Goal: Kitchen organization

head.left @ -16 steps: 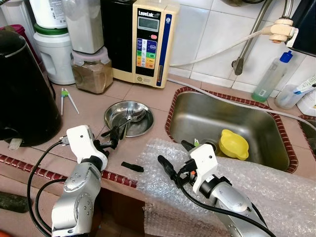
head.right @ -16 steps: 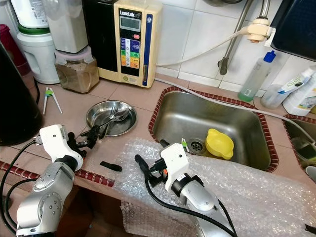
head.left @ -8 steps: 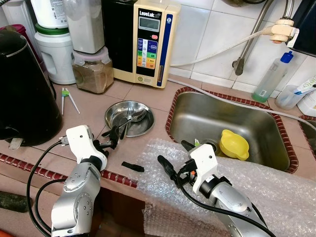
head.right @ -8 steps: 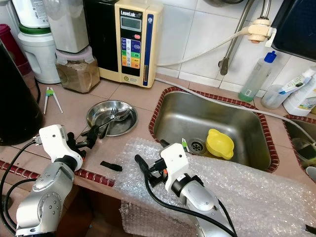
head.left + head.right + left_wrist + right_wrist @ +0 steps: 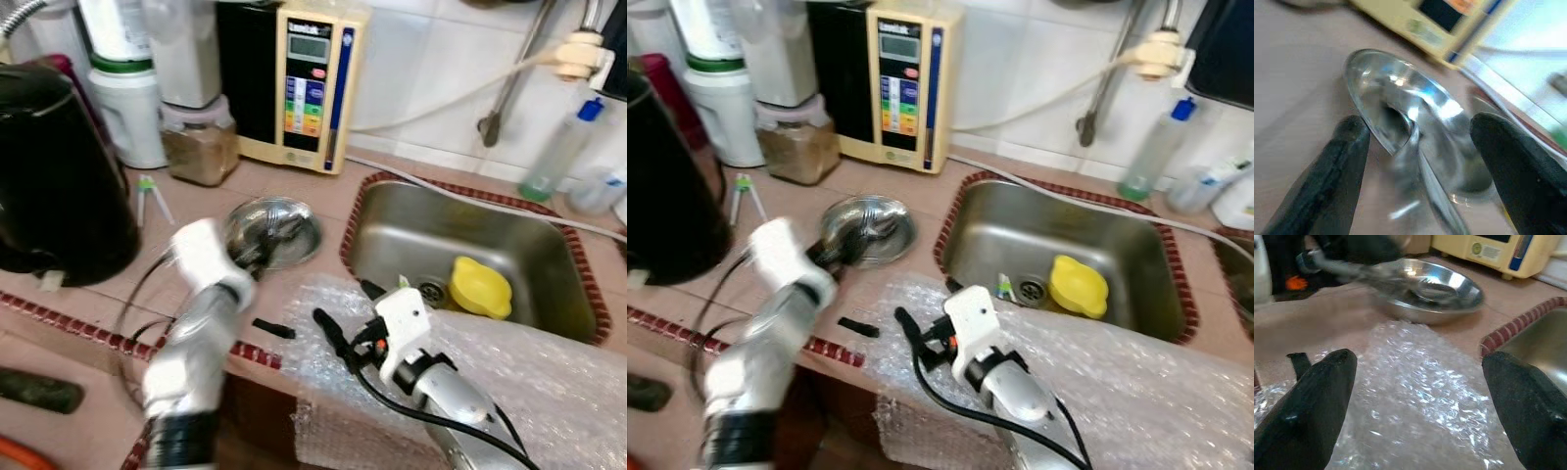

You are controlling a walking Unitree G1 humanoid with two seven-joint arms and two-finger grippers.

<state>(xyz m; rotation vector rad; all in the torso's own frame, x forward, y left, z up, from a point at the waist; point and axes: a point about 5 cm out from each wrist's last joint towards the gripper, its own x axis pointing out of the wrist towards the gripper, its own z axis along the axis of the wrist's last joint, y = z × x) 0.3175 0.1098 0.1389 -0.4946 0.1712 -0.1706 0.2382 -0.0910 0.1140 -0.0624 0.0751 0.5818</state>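
1. Tiled pink tabletop (image 5: 88,294) with a red-brick front edge runs under a white-tiled wall, and a stainless steel sink (image 5: 421,245) is set into its right half.
2. Crinkled sheet of clear bubble wrap (image 5: 549,372) drapes over the front edge just before the sink. It looks light, soft and slippery, so it would likely slide if pulled.
3. Round shiny steel dish (image 5: 867,227) sits mid-tabletop, left of the sink, with what looks like cutlery (image 5: 1425,286) lying in it. The dish is stiff, light and slick, and the thin rim is probably the best place to take hold.
4. Left end effector (image 5: 1415,147) hovers at the dish's near rim, fingers spread with the rim between them. Motion blur hides whether either finger touches the metal.
5. Right end effector (image 5: 1415,396) is spread wide above the bubble wrap, gripping nothing.
6. Small black strip (image 5: 272,328) lies near the front edge; what it is cannot be made out.
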